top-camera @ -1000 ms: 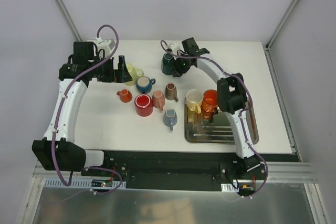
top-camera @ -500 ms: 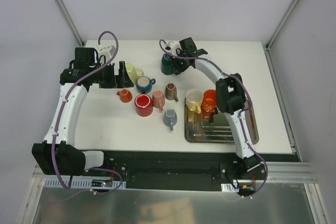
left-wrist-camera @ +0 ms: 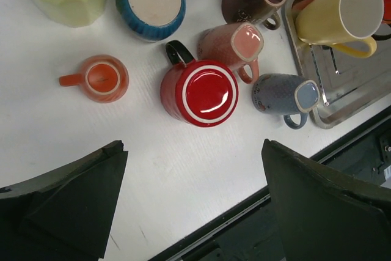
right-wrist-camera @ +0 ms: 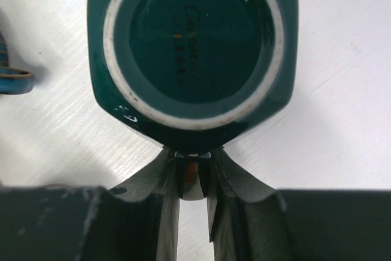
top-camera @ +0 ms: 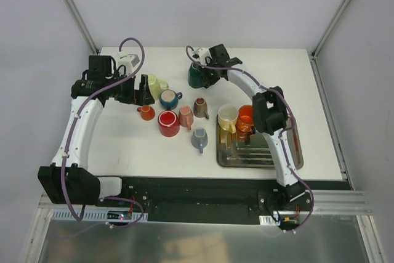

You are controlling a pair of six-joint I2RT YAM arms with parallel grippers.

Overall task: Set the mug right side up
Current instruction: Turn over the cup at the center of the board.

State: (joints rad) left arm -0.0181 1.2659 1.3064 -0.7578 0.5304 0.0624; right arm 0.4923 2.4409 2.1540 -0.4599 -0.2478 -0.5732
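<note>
Dark green mug (top-camera: 196, 76) is sitting upside down, base up, at 12 o'clock on the table (top-camera: 289, 72). Right gripper (right-wrist-camera: 193, 164) is clenching on its handle at the mug's 6 o'clock in the wrist view. Left gripper (left-wrist-camera: 192, 194) is hovering with fingers spread wide above the red mug (left-wrist-camera: 201, 93).

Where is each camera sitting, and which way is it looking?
Top: above and behind the robot, looking down on the table; left arm and right arm show.
Left wrist: on the left arm, looking down at the red mug and others; open left gripper at the bottom.
Right wrist: on the right arm, looking down at the upturned green mug; right gripper closed on its handle.
Shared: top and left wrist both show the red mug.
</note>
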